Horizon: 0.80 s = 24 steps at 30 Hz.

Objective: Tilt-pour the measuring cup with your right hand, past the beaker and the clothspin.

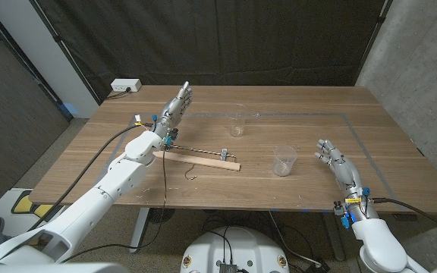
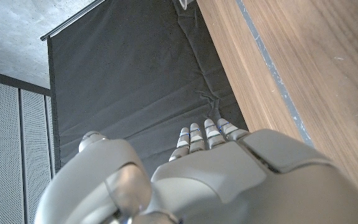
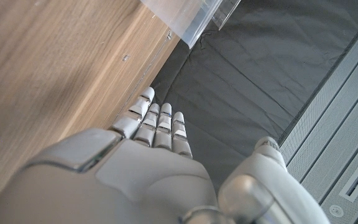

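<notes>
Centrally, clear plastic measuring cup (image 1: 284,160), wooden table (image 1: 370,121)

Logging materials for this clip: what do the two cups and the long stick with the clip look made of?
Measuring cup: clear plastic by the look, slightly frosted. Beaker: transparent, glass or plastic, can't tell. Stick: pale unfinished wood, with a small metal clip and a wire hook.

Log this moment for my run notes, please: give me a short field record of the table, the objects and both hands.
surface: wooden table
measuring cup: clear, upright, on the table ahead of the right hand
beaker: clear, upright, farther back near the middle
wooden hanger: lies flat with a clip on it, beside the left arm
left hand: raised, fingers straight, holds nothing
right hand: fingers apart, holds nothing, short of the measuring cup
pour: not yet begun
</notes>
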Each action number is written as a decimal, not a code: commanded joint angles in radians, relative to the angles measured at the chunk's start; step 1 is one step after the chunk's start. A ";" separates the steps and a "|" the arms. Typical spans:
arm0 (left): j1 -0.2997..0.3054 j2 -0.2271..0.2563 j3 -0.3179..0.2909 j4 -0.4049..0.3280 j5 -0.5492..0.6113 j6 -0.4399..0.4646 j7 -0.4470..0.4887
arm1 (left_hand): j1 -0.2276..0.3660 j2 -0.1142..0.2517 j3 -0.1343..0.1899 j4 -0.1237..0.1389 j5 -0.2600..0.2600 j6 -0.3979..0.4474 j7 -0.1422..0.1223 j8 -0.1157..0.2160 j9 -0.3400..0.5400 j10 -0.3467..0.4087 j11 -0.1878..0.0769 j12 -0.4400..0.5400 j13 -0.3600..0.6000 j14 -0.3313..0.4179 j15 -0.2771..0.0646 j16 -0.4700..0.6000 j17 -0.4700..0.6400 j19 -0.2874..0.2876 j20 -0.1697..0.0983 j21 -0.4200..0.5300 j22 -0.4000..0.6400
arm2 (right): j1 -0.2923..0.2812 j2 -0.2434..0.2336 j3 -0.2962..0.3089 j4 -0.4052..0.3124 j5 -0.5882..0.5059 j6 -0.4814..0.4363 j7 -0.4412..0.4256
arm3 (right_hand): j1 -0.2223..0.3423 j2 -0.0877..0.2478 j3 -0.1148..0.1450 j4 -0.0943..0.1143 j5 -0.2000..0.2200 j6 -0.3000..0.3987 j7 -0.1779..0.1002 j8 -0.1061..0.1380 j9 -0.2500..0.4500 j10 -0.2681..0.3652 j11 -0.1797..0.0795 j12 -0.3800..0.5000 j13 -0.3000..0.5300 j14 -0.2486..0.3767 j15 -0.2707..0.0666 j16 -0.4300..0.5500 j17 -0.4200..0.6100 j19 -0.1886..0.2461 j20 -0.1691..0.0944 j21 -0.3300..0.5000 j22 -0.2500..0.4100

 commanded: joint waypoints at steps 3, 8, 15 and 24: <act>-0.011 0.002 0.004 -0.014 0.008 0.001 0.001 | 0.007 0.000 -0.006 -0.005 -0.002 0.006 0.005 -0.002 0.005 0.009 0.003 -0.004 0.005 0.008 0.000 0.000 0.004 -0.007 0.005 0.005 0.002 | 0.024 0.027 -0.016 0.057 -0.256 0.009 -0.140 | 0.041 -0.011 0.003 -0.025 0.016 -0.017 -0.001 -0.001 0.004 -0.003 -0.017 -0.003 0.003 0.008 -0.016 -0.001 0.002 0.023 -0.055 -0.008 0.001; -0.017 0.001 0.008 -0.017 0.012 0.004 -0.002 | 0.008 0.001 -0.007 -0.005 -0.003 0.006 0.004 -0.003 0.005 0.008 0.003 -0.005 0.005 0.007 0.000 -0.001 0.004 -0.010 0.007 0.004 0.002 | 0.015 0.022 -0.013 0.052 -0.328 -0.031 -0.176 | 0.069 -0.019 0.006 -0.040 0.028 -0.023 0.000 0.000 0.005 -0.006 -0.020 -0.005 0.003 0.009 -0.022 -0.002 0.002 0.028 -0.058 -0.013 0.000; -0.012 0.008 0.008 -0.035 0.020 0.011 0.008 | 0.010 0.002 -0.008 -0.005 -0.005 0.007 0.004 -0.003 0.005 0.008 0.002 -0.006 0.005 0.007 -0.001 -0.002 0.004 -0.011 0.008 0.004 0.003 | 0.015 0.015 -0.019 0.051 -0.438 -0.084 -0.243 | 0.129 -0.040 0.008 -0.065 0.058 -0.058 0.003 -0.005 0.005 -0.036 -0.021 -0.017 0.004 -0.018 -0.019 -0.013 0.002 0.017 -0.065 -0.032 0.000; -0.003 0.014 0.004 -0.053 0.025 0.015 0.021 | 0.011 0.004 -0.010 -0.004 -0.007 0.011 0.002 -0.003 0.006 0.009 0.002 -0.007 0.005 0.008 -0.002 -0.002 0.005 -0.011 0.009 0.004 0.003 | 0.011 -0.023 -0.029 0.018 -0.542 -0.196 -0.279 | 0.165 -0.059 0.002 -0.069 0.083 -0.087 0.014 -0.006 0.006 -0.066 -0.009 -0.024 0.004 -0.054 -0.007 -0.020 0.002 -0.006 -0.068 -0.051 0.000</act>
